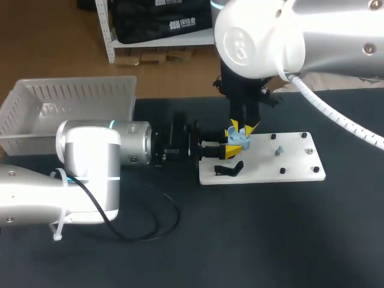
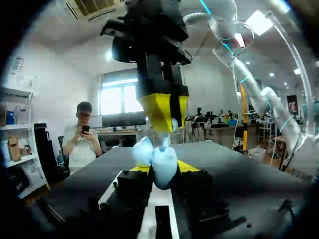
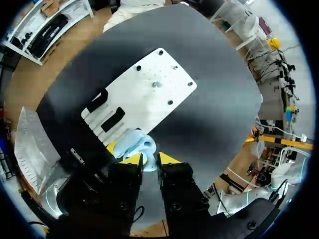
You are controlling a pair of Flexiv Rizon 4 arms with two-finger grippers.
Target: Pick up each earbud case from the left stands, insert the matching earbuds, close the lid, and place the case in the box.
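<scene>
The left gripper (image 2: 163, 168) pinches a pale blue, rounded plastic earbud case (image 2: 160, 158) from both sides, just above the flat white stand plate (image 1: 288, 159), at the end bearing a black stand (image 1: 230, 170). The right gripper (image 1: 242, 128) points straight down onto the case and grips it. A white slatted plastic box (image 1: 66, 99) sits well apart from the plate on the black table (image 1: 270, 234).
</scene>
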